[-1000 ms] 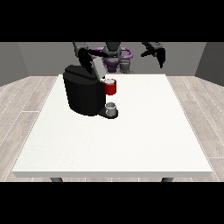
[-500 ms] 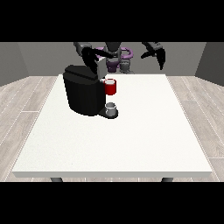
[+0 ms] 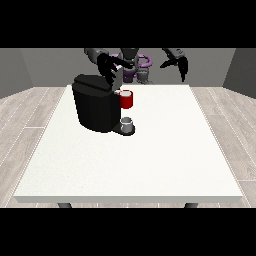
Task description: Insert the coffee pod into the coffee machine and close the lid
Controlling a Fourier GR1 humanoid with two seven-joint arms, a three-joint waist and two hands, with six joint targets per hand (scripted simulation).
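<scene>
A black coffee machine (image 3: 95, 106) stands on the white table (image 3: 150, 155) at the left of the middle. A red pod holder (image 3: 126, 99) juts from its front, and a small grey cup (image 3: 127, 124) sits on its base below. The hand at the view's left (image 3: 108, 67) hovers just above the machine's top rear edge, fingers spread and relaxed, holding nothing. The hand at the view's right (image 3: 176, 63) hangs in the air over the table's far edge, well clear of the machine, fingers drooping open. I cannot make out a loose coffee pod.
The robot's torso (image 3: 134, 65) stands behind the far edge of the table. A wooden floor (image 3: 30, 115) surrounds the table on both sides.
The hand at the view's left has moved slightly above the machine's rear. The hand at the view's right has shifted slightly.
</scene>
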